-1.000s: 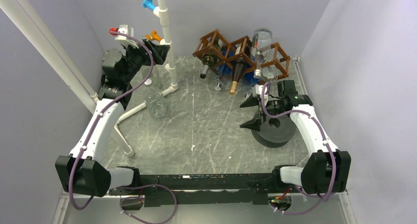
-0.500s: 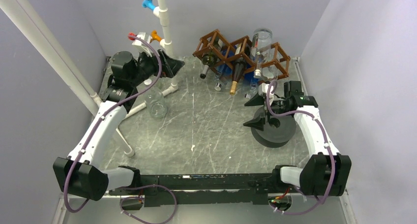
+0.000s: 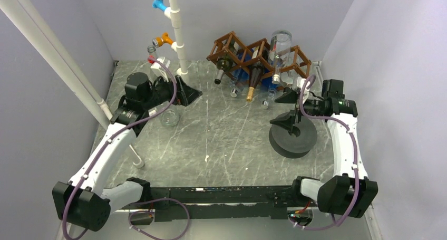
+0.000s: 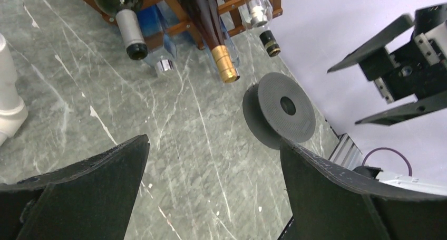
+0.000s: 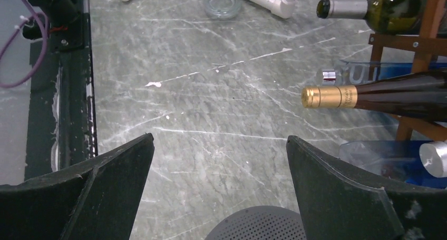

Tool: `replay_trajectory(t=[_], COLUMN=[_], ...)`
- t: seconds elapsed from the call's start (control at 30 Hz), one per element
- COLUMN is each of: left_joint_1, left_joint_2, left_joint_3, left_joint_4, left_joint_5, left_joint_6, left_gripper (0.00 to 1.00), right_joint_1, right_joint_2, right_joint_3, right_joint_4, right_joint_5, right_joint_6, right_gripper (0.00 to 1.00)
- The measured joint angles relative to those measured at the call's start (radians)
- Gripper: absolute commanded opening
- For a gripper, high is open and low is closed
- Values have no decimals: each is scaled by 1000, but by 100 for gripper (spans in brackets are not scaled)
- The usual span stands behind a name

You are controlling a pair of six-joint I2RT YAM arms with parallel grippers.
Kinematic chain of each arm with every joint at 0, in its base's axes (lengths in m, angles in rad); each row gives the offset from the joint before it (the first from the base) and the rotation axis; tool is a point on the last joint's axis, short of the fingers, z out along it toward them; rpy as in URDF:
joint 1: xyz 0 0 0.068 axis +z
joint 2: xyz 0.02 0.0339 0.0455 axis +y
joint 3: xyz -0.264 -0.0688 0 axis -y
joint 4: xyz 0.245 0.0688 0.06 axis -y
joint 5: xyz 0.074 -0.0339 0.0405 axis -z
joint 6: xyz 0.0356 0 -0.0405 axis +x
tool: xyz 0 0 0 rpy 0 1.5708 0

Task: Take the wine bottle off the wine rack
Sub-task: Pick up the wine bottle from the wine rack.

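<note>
Robotics laboratory test cell: plain grey-violet wall panels (image 3: pixel 379 39) enclose a marble-patterned tabletop (image 3: pixel 221 134) on 3 sides. The cabled left arm (image 3: pixel 103 150) and right arm (image 3: pixel 348 145) mount on a black near-edge rail (image 3: pixel 221 195). White pipe framing (image 3: pixel 176 34) stands far left.

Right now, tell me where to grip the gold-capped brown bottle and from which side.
Grip the brown bottle by its neck, just behind the gold foil, from the front. The neck juts clear of the wine rack; slats cage the body. The open right tool is nearest.

Even, bright overhead light, soft shadows, all views sharp.
</note>
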Motion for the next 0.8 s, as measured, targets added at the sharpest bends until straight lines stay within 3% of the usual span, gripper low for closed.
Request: replay_trajectory(t=[0.17,0.4,0.8], left_joint_1=[0,0,0], left_joint_2=[-62,-74,-24], left_joint_3=[-87,-173,-158], left_joint_4=[8,35,16], left_joint_5=[18,55,135], left_joint_6=[6,4,14], left_gripper=[100,100,100], right_joint_1=[-4,-22,-46], right_joint_2=[0,0,72], right_joint_3=[83,151,194], right_joint_4=[7,139,352], right_joint_5=[11,49,201], right_joint_6=[129,443,878], right_gripper=[100,100,99])
